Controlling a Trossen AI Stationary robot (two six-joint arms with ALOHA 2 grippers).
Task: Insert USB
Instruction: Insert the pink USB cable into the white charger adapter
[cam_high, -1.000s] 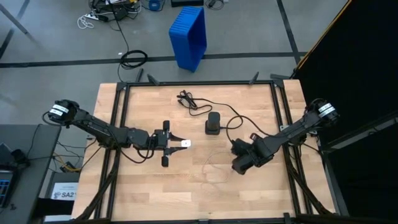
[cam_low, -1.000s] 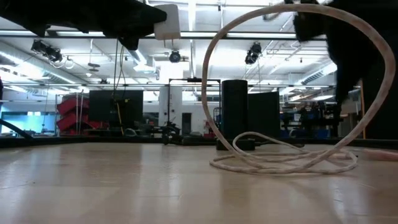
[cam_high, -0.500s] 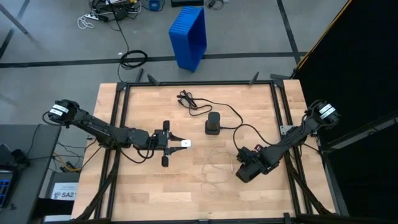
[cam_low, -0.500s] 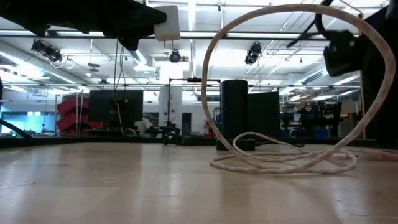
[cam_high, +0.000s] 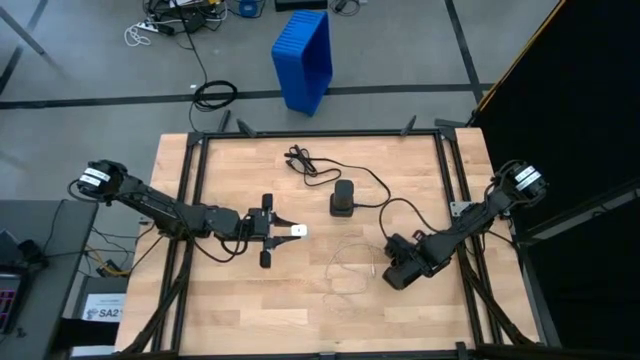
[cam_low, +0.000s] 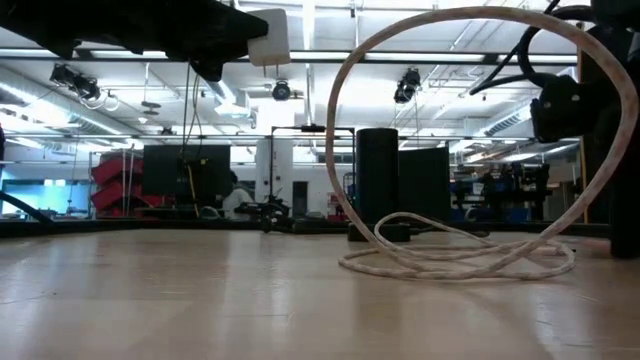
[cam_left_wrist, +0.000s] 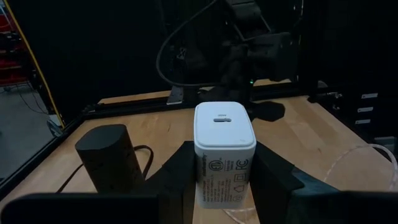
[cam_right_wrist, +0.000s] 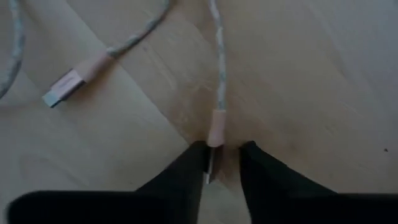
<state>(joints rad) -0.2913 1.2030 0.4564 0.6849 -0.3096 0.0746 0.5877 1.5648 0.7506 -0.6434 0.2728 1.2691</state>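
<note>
Left gripper (cam_high: 283, 229): hung above the table's middle-left, fingers (cam_left_wrist: 181, 168) pressed on either side of a white charger (cam_left_wrist: 222, 149), which they held upright with its slot facing up.
Charger: in the high view it showed as a small white block (cam_high: 299, 231) at the gripper's tip, clear of the wood; the low view showed it raised near the top of the frame (cam_low: 268, 35).
Right gripper (cam_right_wrist: 222, 163): low over the table (cam_high: 250, 300) right of centre, by the cable's end; fingers (cam_right_wrist: 189, 171) a little apart, standing on either side of a plug.
Plug (cam_right_wrist: 212, 149): pink sleeve with a metal tip, lying between the right fingers; whether they touched it could not be told.
Second plug (cam_right_wrist: 74, 81): lay flat on the wood, well apart from the fingers.
Cable (cam_low: 450, 140): pale and braided, partly coiled on the table, with one tall loop arching up.
Black box (cam_high: 342, 198): stood near the table's centre, a dark cord (cam_high: 310, 165) running from it toward the far edge.
Blue bin (cam_high: 303, 58): on the floor beyond the table.
</note>
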